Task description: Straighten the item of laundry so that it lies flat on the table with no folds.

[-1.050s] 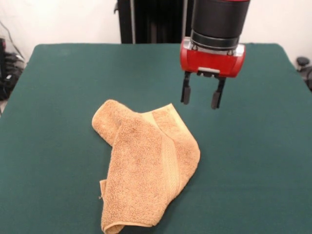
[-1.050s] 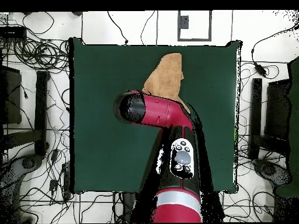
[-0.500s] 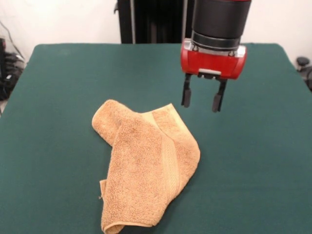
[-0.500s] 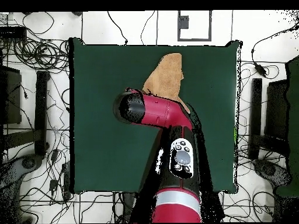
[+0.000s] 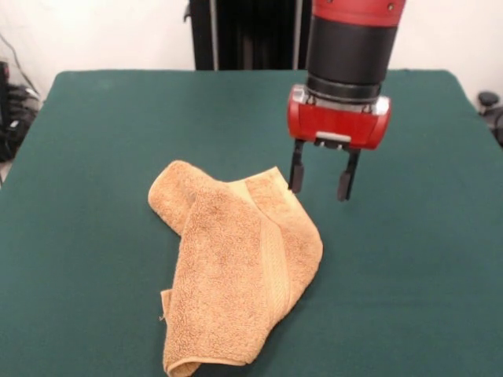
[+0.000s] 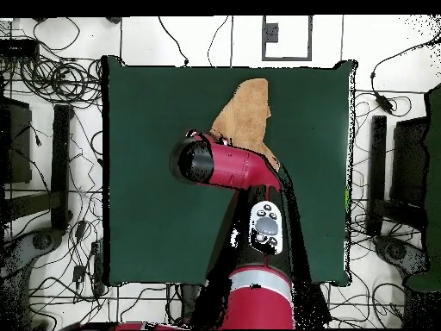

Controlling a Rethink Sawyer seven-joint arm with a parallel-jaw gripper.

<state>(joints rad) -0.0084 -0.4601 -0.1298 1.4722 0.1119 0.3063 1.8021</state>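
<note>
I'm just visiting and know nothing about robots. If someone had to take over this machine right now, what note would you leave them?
Claw: open, holding nothing, hanging just beside the towel's far corner; whether it touches the cloth is hard to tell.
Towel: on the table, near the front-view camera's edge, crumpled, with one layer folded over another and a woven band showing on top.
Done: nothing yet; the towel has not been flattened.
Left: grip a corner or edge, probably the one by the claw, pull the folded layer open, and spread the towel until it lies flat with no folds.
</note>
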